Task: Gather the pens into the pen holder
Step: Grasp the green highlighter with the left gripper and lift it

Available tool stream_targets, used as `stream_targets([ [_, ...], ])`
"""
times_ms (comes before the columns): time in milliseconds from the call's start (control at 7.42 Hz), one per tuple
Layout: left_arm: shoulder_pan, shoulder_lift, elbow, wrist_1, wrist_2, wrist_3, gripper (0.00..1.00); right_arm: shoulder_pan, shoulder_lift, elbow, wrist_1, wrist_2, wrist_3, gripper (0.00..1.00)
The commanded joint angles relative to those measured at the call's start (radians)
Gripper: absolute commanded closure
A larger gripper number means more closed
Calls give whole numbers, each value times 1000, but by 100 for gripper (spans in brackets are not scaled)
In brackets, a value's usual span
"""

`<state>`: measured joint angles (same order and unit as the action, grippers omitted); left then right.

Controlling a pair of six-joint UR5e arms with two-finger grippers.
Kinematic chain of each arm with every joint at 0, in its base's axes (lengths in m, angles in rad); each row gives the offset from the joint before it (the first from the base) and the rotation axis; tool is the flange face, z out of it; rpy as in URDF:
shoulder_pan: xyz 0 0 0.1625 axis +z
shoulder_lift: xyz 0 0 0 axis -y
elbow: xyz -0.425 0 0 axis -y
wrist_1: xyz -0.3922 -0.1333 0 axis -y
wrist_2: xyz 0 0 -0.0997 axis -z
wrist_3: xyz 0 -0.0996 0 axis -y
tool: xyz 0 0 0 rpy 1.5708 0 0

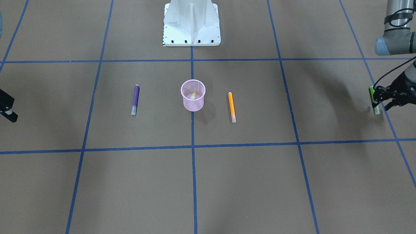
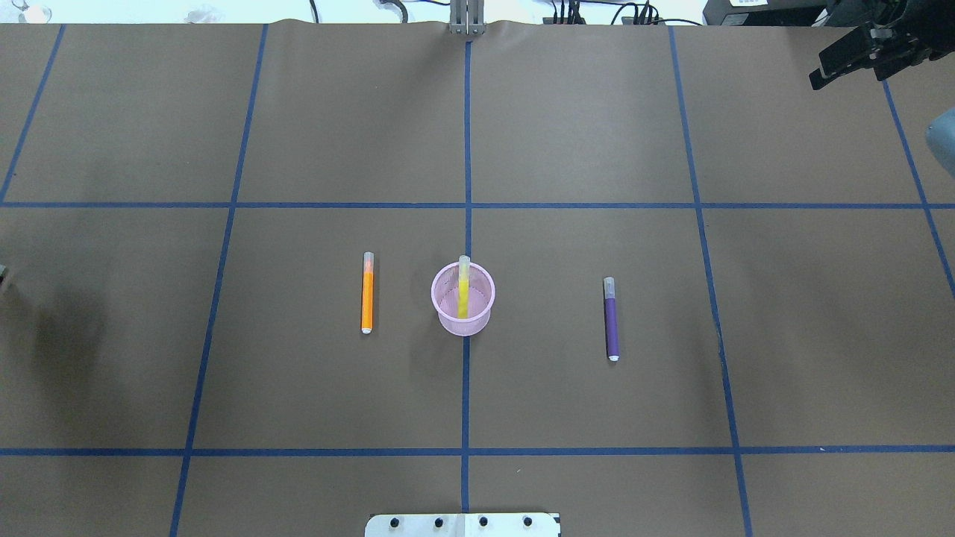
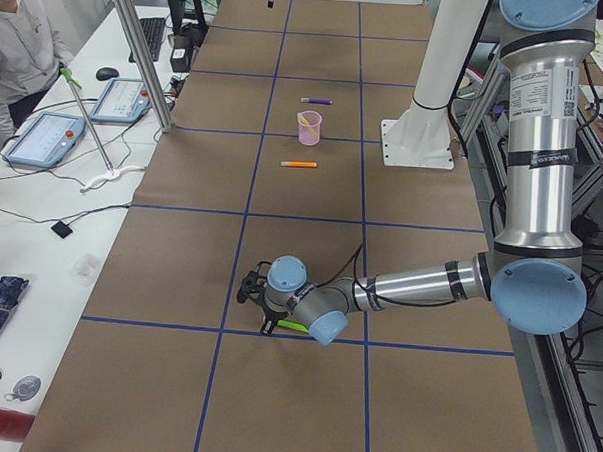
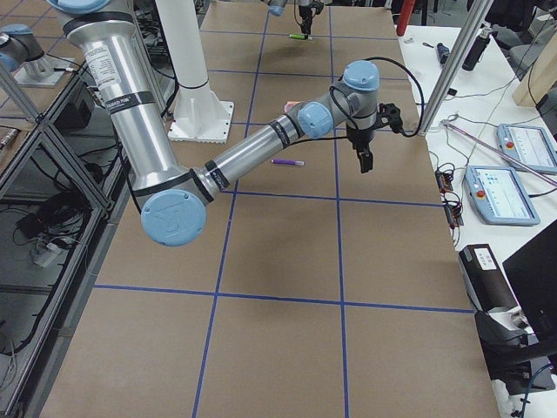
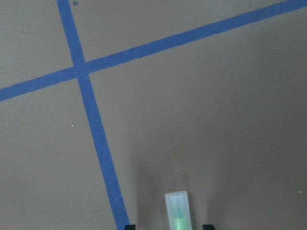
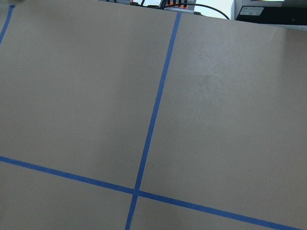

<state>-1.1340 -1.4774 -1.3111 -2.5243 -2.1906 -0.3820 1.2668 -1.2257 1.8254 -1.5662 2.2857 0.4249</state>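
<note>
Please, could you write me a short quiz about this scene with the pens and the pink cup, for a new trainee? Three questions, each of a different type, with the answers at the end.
1. True or false: the slim purple pen with a clear cap lies on the table, on the robot's right of the small pink wire-mesh cup.
2. Fill in: the slim green pen sits between the fingertips of the ___ gripper.
3. Which pen is inside the cup? A) purple B) the slim yellow pen C) green

Key: 1 true; 2 left, the left gripper; 3 B.
</note>
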Motion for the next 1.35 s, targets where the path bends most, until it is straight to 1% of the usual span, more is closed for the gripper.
stream_targets([
  [0,14,-3,0,1,0,0,46,-1,0,0,0,1,0,0],
  [404,16,-1,0,1,2,0,54,0,-2,0,0,0,0,0],
  [809,16,6,3,1,15,23,54,0,-2,0,2,0,0,0],
  [1213,16,3,1,1,15,23,57,0,-2,0,2,-2,0,0],
])
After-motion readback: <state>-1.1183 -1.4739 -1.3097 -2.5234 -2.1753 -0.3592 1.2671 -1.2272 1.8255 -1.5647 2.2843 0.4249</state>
